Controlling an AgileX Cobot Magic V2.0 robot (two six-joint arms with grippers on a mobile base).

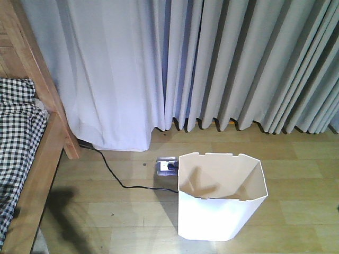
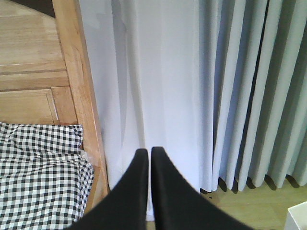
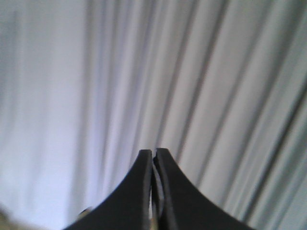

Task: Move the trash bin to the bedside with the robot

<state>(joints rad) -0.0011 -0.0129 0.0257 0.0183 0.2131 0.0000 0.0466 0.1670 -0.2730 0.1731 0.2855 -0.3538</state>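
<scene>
- On the wooden floor (image 1: 296, 159), right of the bed (image 1: 32, 159), stands the trash bin (image 1: 220, 211), nothing visible inside.
- Left gripper (image 2: 147, 152) and right gripper (image 3: 153, 153): fingers pressed together, empty, facing the curtain (image 1: 222, 63), apart from the bin.

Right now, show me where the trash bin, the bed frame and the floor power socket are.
trash bin (image 1: 212, 217), exterior front view, on its white front wall.
bed frame (image 1: 33, 188), exterior front view, on the wooden side rail beside the checked bedding.
power socket (image 1: 166, 165), exterior front view, on its top face behind the bin.
</scene>
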